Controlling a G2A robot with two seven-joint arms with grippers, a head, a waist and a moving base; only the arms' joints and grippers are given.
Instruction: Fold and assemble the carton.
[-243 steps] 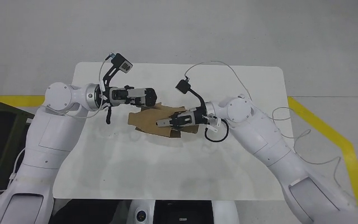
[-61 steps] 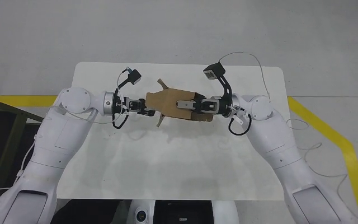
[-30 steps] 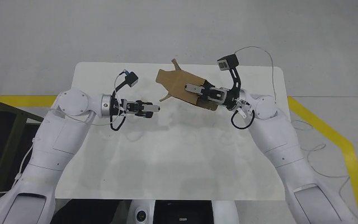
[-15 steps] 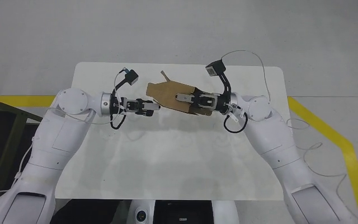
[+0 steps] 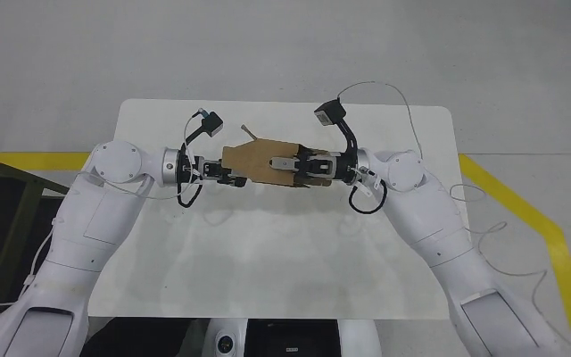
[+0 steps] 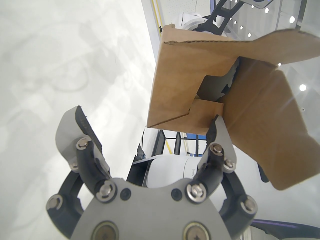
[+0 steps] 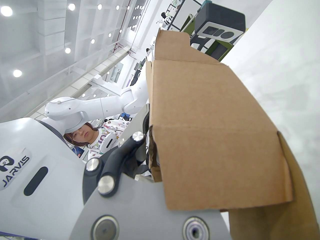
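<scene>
Room first: pale grey floor with a yellow stripe on it, and the right wrist view catches a white ceiling with rows of round lights. The white rounded-corner counter takes up the middle of the top view. The brown corrugated cardboard carton is held up over the counter's far-middle part, lying lengthways between the two hands, plain brown faces all round. It's only half formed. In the left wrist view the end facing the left hand has its flaps partly overlapped, with a dark gap you can't see into. One big flap runs off the edge of that view, so its full shape is anyone's guess. The right hand is clamped on the carton from the other end, with one pale finger lying along the top panel. From its own wrist camera the cardboard sits right in front and hides one of the fingers. The left hand is spread wide and holding nothing. One ribbed fingertip just touches the end flap's edge, and the other finger is off to the side, clear of the cardboard. Behind the carton there's a white dotted panel with a bit of dark lettering, cut off partway.
</scene>
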